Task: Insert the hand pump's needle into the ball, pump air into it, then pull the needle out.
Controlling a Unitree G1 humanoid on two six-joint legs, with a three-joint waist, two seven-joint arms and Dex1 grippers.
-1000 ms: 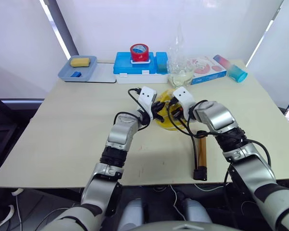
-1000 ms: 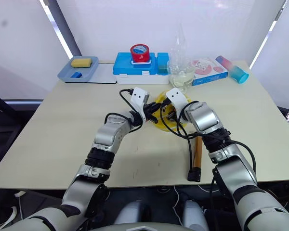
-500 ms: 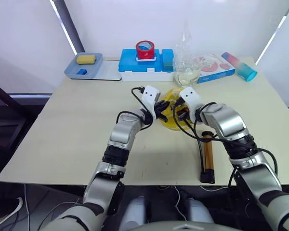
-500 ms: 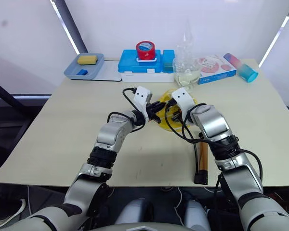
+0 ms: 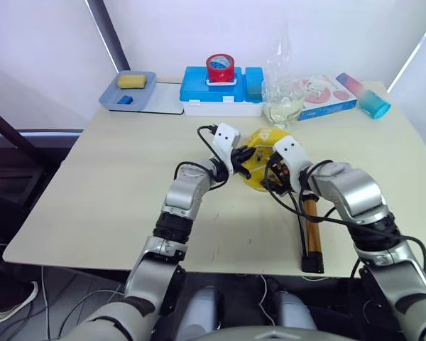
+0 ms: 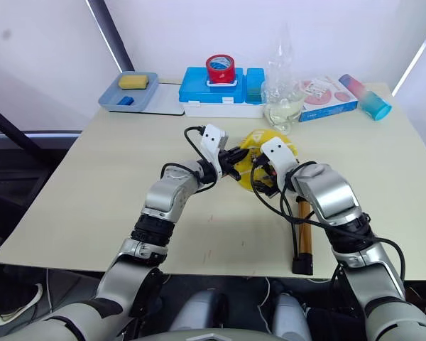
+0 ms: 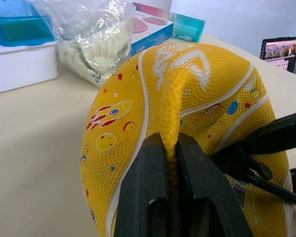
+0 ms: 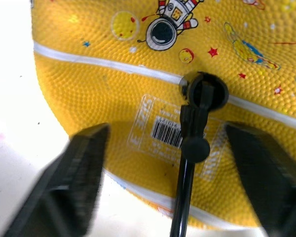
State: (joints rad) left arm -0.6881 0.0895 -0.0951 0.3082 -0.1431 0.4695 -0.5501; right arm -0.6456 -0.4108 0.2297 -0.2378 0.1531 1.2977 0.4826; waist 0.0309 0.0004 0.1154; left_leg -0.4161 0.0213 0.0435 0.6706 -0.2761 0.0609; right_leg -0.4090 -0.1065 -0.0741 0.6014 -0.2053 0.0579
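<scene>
The yellow ball [image 5: 259,150] with cartoon prints lies partly deflated at the table's middle. My left gripper [image 7: 170,148] is shut on a raised fold of the ball's skin on its left side. The needle's black fitting [image 8: 202,94] sits against the ball beside a barcode label; the pin itself is hidden. A thin black hose [image 8: 186,197] runs back from the fitting. My right gripper [image 8: 165,136] stands open, one finger [image 8: 84,173] on each side of the fitting and apart from it. The copper-brown hand pump [image 5: 310,227] lies flat, right of the ball, near the front edge.
Along the far edge stand a grey tray [image 5: 121,101] holding a yellow sponge, a blue box [image 5: 199,89] topped by a red tape roll [image 5: 221,67], a clear plastic bag [image 5: 282,99], a flat printed box [image 5: 326,92] and a blue cup [image 5: 375,105].
My right gripper has opened and let go of the needle's fitting, which stays on the ball. The left gripper keeps its pinch. The head camera has shifted.
</scene>
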